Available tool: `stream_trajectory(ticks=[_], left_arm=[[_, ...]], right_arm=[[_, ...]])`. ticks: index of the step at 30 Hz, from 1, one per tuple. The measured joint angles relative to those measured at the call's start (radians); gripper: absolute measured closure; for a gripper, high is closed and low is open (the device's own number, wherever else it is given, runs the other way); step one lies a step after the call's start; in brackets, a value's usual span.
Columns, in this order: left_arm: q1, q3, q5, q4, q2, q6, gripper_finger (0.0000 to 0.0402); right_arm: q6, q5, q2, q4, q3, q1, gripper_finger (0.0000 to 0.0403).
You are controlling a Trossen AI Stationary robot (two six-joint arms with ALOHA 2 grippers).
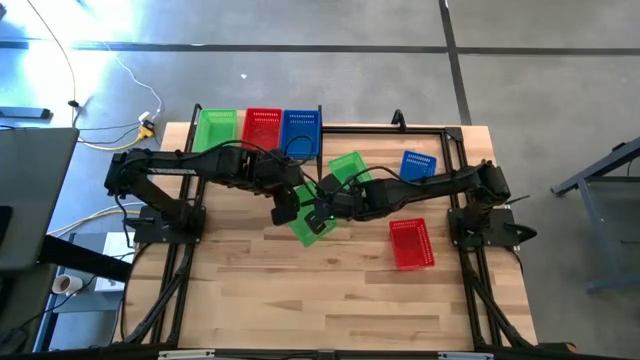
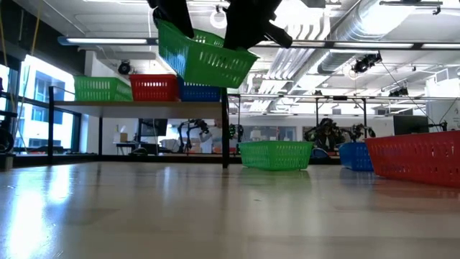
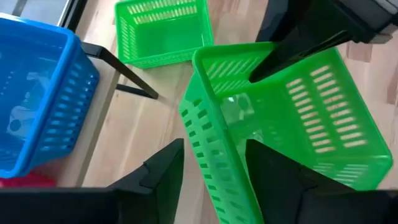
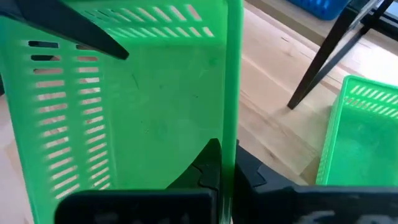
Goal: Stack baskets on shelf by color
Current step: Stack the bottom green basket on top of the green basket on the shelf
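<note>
While both arms meet over the middle of the table (image 1: 300,290), a green basket (image 2: 205,54) hangs tilted in the air between them, clear of the tabletop and in front of the shelf (image 2: 144,105).

Held item: the left gripper (image 3: 214,171) is closing on one long wall of this green basket, one finger inside and one outside. The right gripper (image 4: 225,168) pinches the rim of another wall in the same way.

Shelf, along the far edge toward the far-left corner: one green basket on the shelf (image 1: 216,128), one red basket on the shelf (image 1: 262,128) and one blue basket on the shelf (image 1: 300,128), side by side in that order from the left. Whether any of them is a stack cannot be told.

Tabletop stock:
- a second green basket (image 1: 350,166), upright, near the far edge, just right of the shelf and just behind the held one;
- a blue basket on the table (image 1: 418,165), toward the far-right corner, beside the right arm;
- a red basket on the table (image 1: 411,243), toward the right edge, nearer the front than the other two.
</note>
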Motion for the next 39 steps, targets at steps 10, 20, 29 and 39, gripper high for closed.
stream_trajectory(ticks=[10,20,29,39], left_arm=[[0.011,0.0,0.003,-0.005,0.008,0.056,0.0389],[0.022,0.0,0.008,-0.018,0.008,0.062,0.0398],[0.029,0.0,-0.022,-0.106,-0.002,0.13,0.04],[0.045,0.001,0.029,-0.192,-0.107,0.249,0.0401]], right_arm=[[-0.003,-0.047,-0.001,0.015,0.0,-0.013,0.0403],[-0.032,-0.137,-0.002,0.037,0.0,-0.032,0.0379],[-0.061,-0.213,-0.038,0.03,0.0,-0.049,0.0279],[-0.074,-0.212,-0.078,0.023,0.0,-0.061,0.0257]])
